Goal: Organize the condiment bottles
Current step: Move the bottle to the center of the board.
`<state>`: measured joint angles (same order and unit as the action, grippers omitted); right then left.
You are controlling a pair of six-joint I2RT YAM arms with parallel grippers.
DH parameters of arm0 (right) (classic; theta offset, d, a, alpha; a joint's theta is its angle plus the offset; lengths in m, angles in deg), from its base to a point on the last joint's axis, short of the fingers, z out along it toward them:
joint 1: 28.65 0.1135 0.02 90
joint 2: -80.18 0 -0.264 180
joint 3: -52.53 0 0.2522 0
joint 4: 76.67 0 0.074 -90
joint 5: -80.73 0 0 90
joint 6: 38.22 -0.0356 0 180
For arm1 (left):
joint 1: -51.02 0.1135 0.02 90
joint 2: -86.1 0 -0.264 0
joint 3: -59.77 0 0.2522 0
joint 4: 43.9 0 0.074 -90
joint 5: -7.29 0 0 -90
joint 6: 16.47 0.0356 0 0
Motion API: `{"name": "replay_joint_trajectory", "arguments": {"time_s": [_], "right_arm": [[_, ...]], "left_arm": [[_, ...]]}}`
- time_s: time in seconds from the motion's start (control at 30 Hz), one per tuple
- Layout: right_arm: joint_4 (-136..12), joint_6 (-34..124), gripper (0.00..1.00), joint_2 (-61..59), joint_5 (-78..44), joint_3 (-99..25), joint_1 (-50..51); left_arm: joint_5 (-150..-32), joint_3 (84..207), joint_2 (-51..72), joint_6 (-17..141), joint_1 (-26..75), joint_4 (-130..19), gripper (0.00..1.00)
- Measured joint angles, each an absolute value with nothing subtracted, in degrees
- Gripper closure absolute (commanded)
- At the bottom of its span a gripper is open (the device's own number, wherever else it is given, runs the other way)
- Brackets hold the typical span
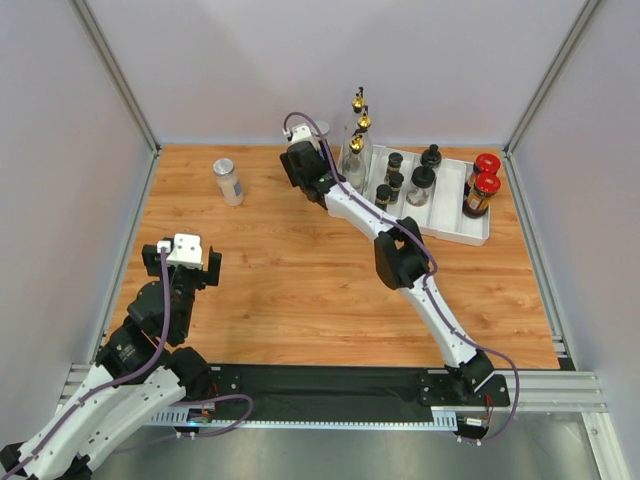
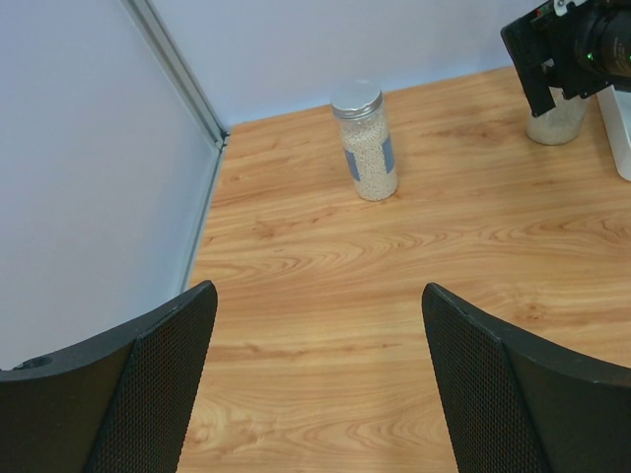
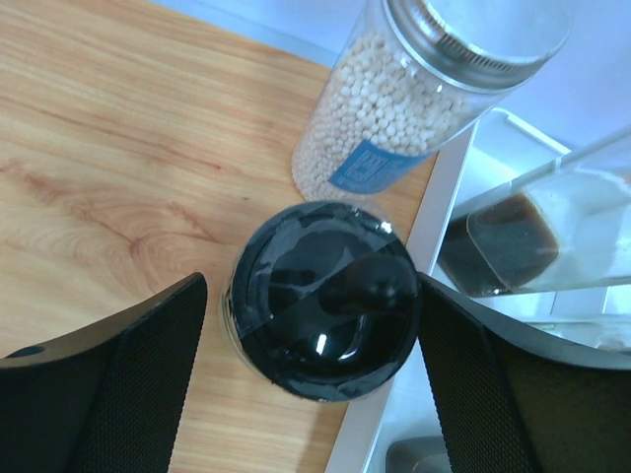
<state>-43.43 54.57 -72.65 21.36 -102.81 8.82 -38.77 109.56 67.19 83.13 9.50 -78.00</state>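
My right gripper [image 3: 312, 292] hangs over the table just left of the white tray [image 1: 455, 232], open around a black-capped spice jar [image 3: 317, 330]. Its right pad touches the cap and the left pad stands a little off. A silver-lidded jar of white beads [image 3: 409, 118] stands just behind. In the top view this gripper [image 1: 303, 170] hides the black-capped jar. Another silver-lidded jar [image 1: 228, 181] [image 2: 367, 143] stands alone at the back left. My left gripper [image 1: 190, 270] [image 2: 315, 301] hovers open over bare wood at the front left.
The tray holds three tall gold-spouted bottles [image 1: 358, 150], several black-capped jars [image 1: 396, 180] and two red-lidded jars [image 1: 482, 188]. Its rim [image 3: 444, 207] runs right beside the jar between my right fingers. Grey walls enclose the table on three sides.
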Motion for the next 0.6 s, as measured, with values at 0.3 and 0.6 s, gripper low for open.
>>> {"name": "replay_joint_trajectory", "arguments": {"time_s": [0.3, 0.6], "right_arm": [[-45.28, 54.55, 0.37, -72.65, 18.04, -103.25, 7.86], [-48.06, 55.05, 0.63, -71.71, 12.73, -101.65, 7.73]], "left_arm": [[-38.94, 109.56, 66.68, 83.13, 9.89, -78.0, 0.08], [-39.01, 109.56, 66.64, 83.13, 9.94, -78.0, 0.08]]}}
